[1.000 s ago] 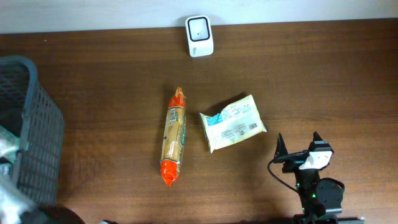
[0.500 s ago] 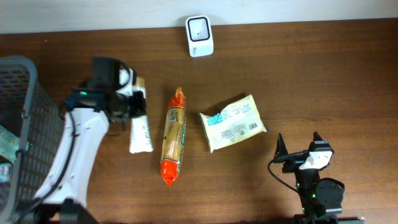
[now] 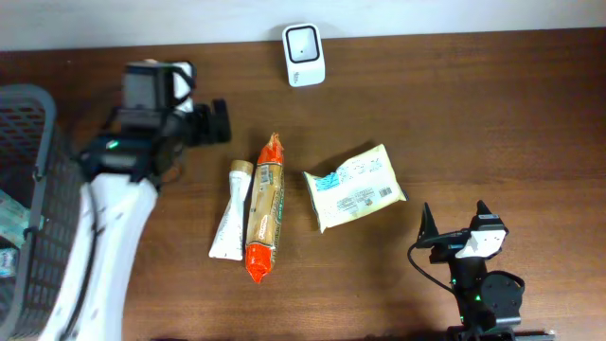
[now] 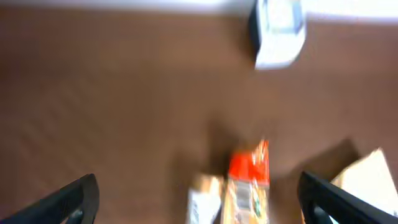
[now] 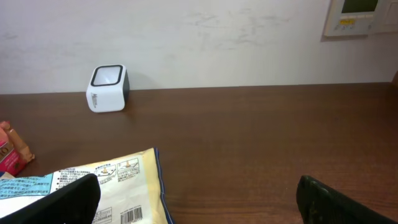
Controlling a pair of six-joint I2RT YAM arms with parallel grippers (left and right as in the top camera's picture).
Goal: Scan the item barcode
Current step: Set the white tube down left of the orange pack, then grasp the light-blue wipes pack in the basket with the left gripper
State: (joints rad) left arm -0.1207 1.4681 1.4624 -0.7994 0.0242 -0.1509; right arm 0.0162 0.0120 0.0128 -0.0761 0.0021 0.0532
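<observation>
A white tube (image 3: 230, 211) lies on the table against the left side of an orange snack pack (image 3: 264, 210). A cream packet (image 3: 354, 187) with a printed barcode lies to their right. The white scanner (image 3: 304, 55) stands at the far edge. My left gripper (image 3: 213, 121) hovers open above and left of the tube, holding nothing. Its blurred wrist view shows the tube (image 4: 202, 202), the orange pack (image 4: 250, 180) and the scanner (image 4: 278, 34) ahead of the left gripper (image 4: 196, 186). My right gripper (image 3: 454, 220) rests open near the front edge, right of the packet (image 5: 99, 186).
A grey mesh basket (image 3: 38, 189) holding other items stands at the left edge of the table. In the right wrist view the scanner (image 5: 107, 88) stands against the pale wall, and a wall panel (image 5: 360, 15) is mounted at the upper right.
My left arm came in from the basket carrying the white tube, laid it beside the orange pack, opened and pulled back toward the far left. The right arm has not moved.
</observation>
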